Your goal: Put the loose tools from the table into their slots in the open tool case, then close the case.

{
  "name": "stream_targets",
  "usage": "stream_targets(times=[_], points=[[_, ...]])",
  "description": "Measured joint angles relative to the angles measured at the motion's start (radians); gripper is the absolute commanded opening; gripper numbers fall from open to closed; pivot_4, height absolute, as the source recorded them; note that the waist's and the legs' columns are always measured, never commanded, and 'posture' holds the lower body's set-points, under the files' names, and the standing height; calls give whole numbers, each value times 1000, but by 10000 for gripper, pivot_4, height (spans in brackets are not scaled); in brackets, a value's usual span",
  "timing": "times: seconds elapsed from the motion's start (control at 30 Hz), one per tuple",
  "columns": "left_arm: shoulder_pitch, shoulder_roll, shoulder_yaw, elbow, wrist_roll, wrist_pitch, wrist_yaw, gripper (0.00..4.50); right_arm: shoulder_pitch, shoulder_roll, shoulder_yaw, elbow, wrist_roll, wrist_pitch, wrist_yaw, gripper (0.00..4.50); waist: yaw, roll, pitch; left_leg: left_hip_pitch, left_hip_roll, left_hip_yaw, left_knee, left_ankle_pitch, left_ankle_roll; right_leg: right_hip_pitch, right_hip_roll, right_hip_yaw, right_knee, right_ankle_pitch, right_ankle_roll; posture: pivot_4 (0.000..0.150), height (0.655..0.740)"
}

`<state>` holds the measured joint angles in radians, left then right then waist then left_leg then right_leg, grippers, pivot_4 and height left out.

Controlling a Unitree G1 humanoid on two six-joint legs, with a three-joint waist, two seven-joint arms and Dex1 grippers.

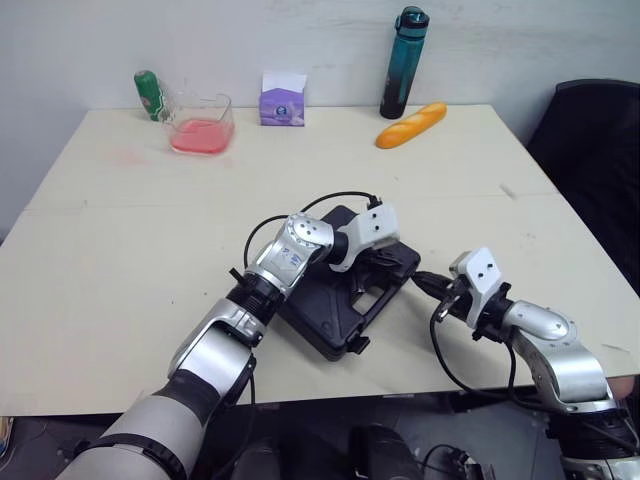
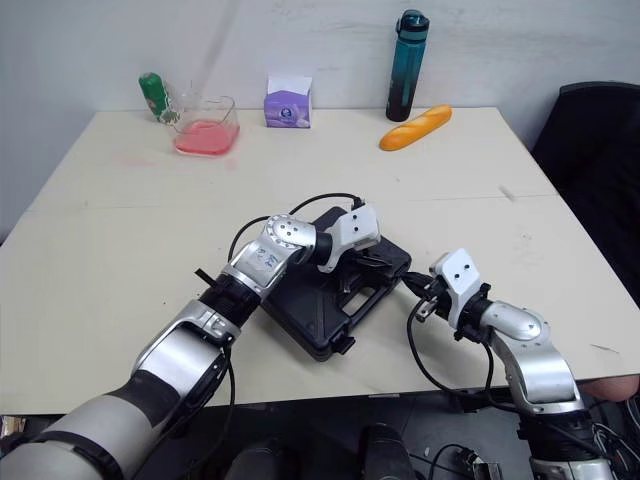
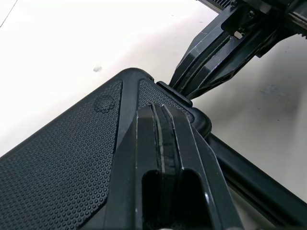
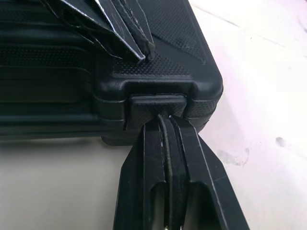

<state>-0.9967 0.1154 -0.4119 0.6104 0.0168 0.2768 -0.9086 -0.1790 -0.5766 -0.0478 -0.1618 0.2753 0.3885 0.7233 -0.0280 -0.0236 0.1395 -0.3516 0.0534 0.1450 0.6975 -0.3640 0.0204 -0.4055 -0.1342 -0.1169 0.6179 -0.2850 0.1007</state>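
The black tool case (image 1: 325, 310) lies closed on the table (image 1: 130, 240), close to the near edge. The left gripper (image 3: 160, 109), fingers together, rests on the lid's right corner. The right gripper (image 4: 165, 119), fingers likewise together, touches the latch (image 4: 156, 104) there.

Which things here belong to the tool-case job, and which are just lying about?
Job:
tool case
left hand
right hand

Lying about:
green bottle
clear container with pink contents
purple box
teal bottle
bread loaf
black chair
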Motion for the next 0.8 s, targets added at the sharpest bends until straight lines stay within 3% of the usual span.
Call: stream_targets(times=[0.57, 0.8], points=[[67, 29, 17, -118, 4, 3, 0, 0, 64, -75, -35, -99, -2, 44, 26, 1027, 4, 2, 0, -1, 4, 1, 0, -5, 2, -2, 1, -2, -1, -1, -3, 1500, 7400], [104, 85, 39, -221, -12, 19, -42, 0, 136, -100, -81, -113, 23, 42, 51, 1027, 3, 11, 9, -2, 3, 2, 0, -5, 2, -3, 3, -2, 0, -1, -2, 1500, 7400]])
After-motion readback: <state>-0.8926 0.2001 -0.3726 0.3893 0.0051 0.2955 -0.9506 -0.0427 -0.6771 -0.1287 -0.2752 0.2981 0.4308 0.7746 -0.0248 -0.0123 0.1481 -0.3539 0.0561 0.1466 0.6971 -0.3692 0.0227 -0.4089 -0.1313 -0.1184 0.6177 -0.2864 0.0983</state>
